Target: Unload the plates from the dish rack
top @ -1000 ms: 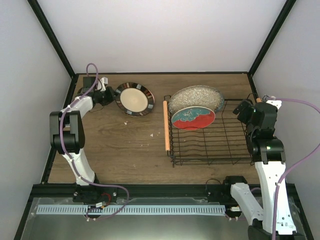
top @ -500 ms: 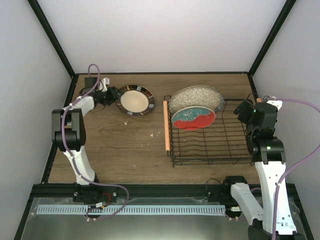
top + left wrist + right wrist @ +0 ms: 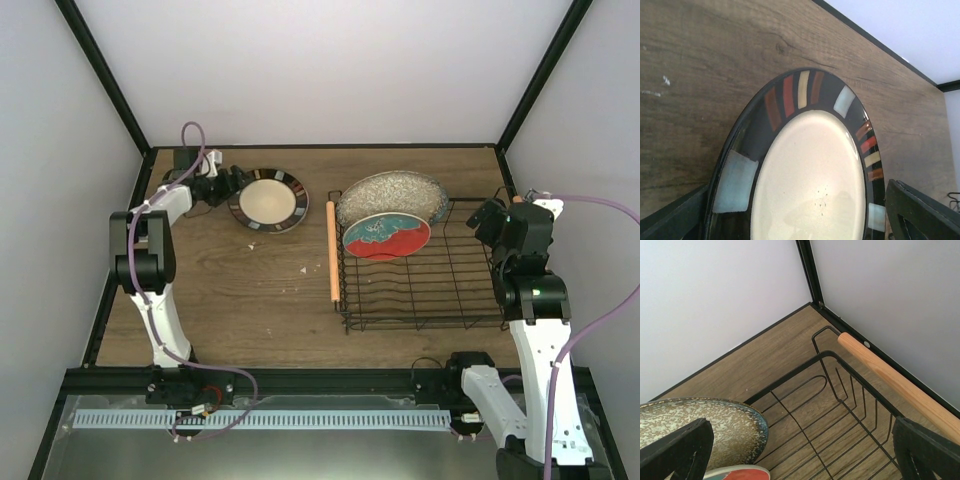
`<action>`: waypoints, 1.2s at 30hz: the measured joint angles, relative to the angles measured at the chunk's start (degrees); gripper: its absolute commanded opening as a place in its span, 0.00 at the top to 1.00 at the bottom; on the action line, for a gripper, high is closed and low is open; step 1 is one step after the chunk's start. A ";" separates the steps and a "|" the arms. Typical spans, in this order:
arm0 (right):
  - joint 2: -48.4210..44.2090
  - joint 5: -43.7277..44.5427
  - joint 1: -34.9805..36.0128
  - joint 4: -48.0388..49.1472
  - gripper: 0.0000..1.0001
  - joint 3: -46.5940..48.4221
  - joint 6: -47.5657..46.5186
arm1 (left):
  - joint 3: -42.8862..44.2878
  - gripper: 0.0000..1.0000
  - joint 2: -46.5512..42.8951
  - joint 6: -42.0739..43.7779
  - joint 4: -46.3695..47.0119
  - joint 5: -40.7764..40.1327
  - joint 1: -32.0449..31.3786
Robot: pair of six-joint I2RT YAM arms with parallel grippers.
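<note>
The cream plate with a dark patterned rim lies flat on the table at the back left. My left gripper stands open at its left edge; in the left wrist view the plate fills the space between the spread fingers, which do not press on it. The black wire dish rack holds a grey speckled plate and a red plate with teal, both leaning at its far end. My right gripper hangs open and empty over the rack's far right corner.
The rack's wooden handles run along its left side and its right side. Black frame posts and white walls close in the table's back and sides. A few white crumbs lie on the wood.
My left gripper has opened and let go of the cream plate, which now rests on the table. The left arm has shifted slightly. The right arm has not moved.
</note>
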 measured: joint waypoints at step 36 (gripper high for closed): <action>-0.70 0.11 0.00 -1.33 0.00 0.09 2.19 | 16.46 0.09 1.64 15.28 -5.68 -32.94 -3.30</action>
